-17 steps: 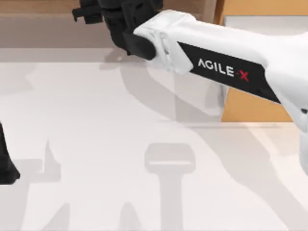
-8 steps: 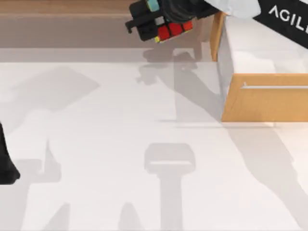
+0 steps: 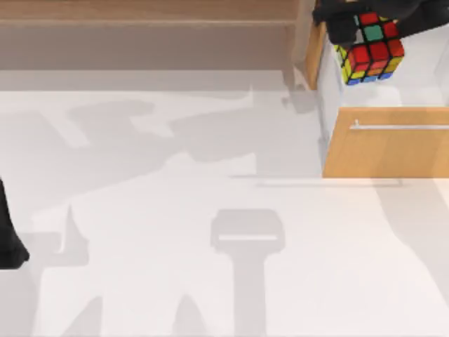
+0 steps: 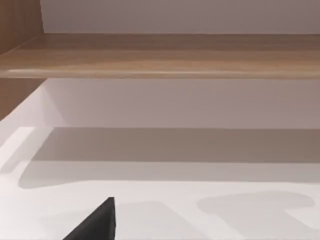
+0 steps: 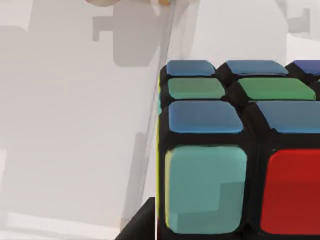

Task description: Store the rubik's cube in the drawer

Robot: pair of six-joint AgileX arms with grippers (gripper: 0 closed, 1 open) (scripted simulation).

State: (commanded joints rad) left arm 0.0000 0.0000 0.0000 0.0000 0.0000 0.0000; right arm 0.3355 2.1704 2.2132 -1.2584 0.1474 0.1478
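Progress: the rubik's cube (image 3: 370, 46) is off the desk, carried in the right gripper (image 3: 361, 24) at the far right corner of the desk, hanging over the white interior of the drawer (image 3: 386, 147). The drawer is pulled open; its wooden front w/ silver bar handle (image 3: 400, 127) faces the near edge. So pick-up & transport look done. Left, by my judgement: lower, let go, then prob. push the drawer shut. The cube isn't resting on the drawer floor yet, as far as I can tell.

Pose: the right arm reaches in from the far right edge, its dark claw clamped on the cube from above, the cube a bit tilted. In the right wrist view the cube (image 5: 240, 150) sits close up against the drawer's white wall (image 5: 75, 125).

The left arm (image 3: 8, 235) is parked at the left edge; can't tell its claw state. The wooden shelf (image 3: 147, 14) runs along the far edge.
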